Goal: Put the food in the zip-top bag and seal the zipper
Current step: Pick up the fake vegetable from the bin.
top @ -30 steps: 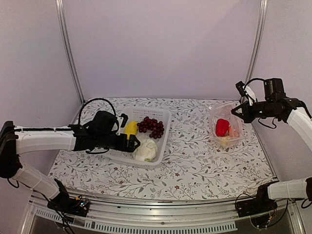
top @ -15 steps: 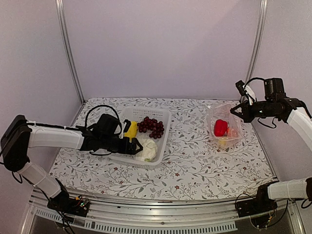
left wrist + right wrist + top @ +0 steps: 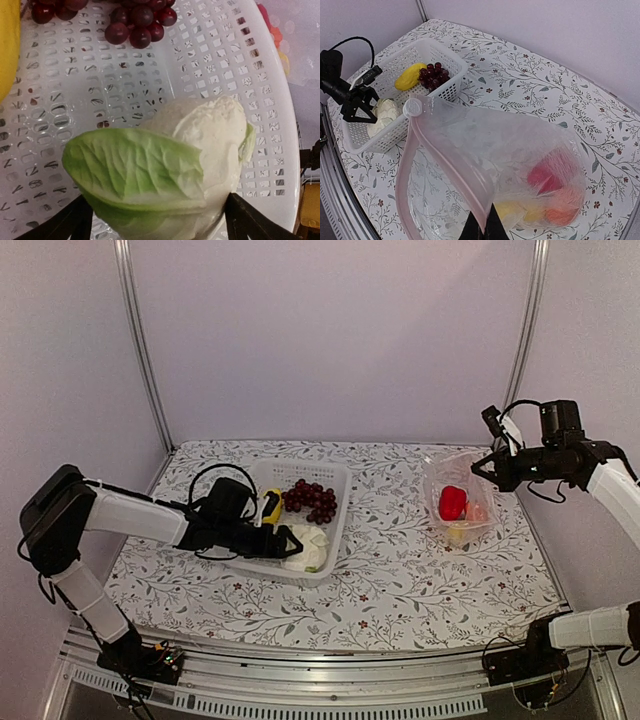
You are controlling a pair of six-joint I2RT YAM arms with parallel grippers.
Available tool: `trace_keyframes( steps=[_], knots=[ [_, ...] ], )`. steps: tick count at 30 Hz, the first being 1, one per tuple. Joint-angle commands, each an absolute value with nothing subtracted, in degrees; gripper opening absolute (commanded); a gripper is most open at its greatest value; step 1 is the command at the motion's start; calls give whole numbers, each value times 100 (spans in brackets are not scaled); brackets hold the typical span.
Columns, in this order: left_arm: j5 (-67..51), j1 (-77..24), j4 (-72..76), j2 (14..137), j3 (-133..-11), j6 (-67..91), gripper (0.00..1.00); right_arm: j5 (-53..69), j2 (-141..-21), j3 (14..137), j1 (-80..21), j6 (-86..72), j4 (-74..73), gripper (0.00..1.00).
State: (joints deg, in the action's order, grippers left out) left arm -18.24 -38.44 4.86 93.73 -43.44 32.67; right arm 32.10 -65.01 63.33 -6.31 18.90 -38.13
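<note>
The white cauliflower point(image 3: 200, 135) with its green leaf lies in the white perforated basket point(image 3: 335, 475). My left gripper point(image 3: 290, 542) is open, one black finger point(image 3: 250, 222) on each side of it. Dark grapes point(image 3: 311, 500) and a yellow piece point(image 3: 270, 505) lie further back in the basket. At the right, my right gripper point(image 3: 482, 227) is shut on the pinkish zipper point(image 3: 445, 155) edge of the zip-top bag point(image 3: 485, 140) and holds the mouth up and open. Inside the bag are the red pepper point(image 3: 545, 175), the orange fruit point(image 3: 560, 215) and a yellow piece point(image 3: 520, 212).
The basket stands left of centre on the flowered tablecloth point(image 3: 400, 580). Metal frame posts point(image 3: 140, 350) rise at the back corners, with purple walls close behind. The white zipper slider point(image 3: 412, 106) sits at the far end of the bag's mouth.
My left gripper has moved forward and down into the basket until its fingers flank the cauliflower, and they have narrowed slightly. The right gripper and the bag have stayed still.
</note>
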Motion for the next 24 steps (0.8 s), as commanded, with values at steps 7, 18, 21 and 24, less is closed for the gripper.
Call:
trace_keyframes(
  steps=[7, 18, 21, 24],
  knots=[
    [-2530, -3762, 1164, 9634, -4624, 3340, 73, 3322, -6592, 6465, -615, 1863, -3836, 0],
    [-2653, -3762, 1287, 9004, -4517, 3140, 40, 3335, -6567, 6449, -611, 1881, -3833, 0],
    [-2368, -3767, 943, 8754, -4571, 2993, 38, 3337, -6564, 6447, -608, 1881, -3839, 0],
    [-1881, -3779, 397, 8434, -4698, 2784, 37, 3321, -6542, 6427, -613, 1881, -3842, 0]
  ],
)
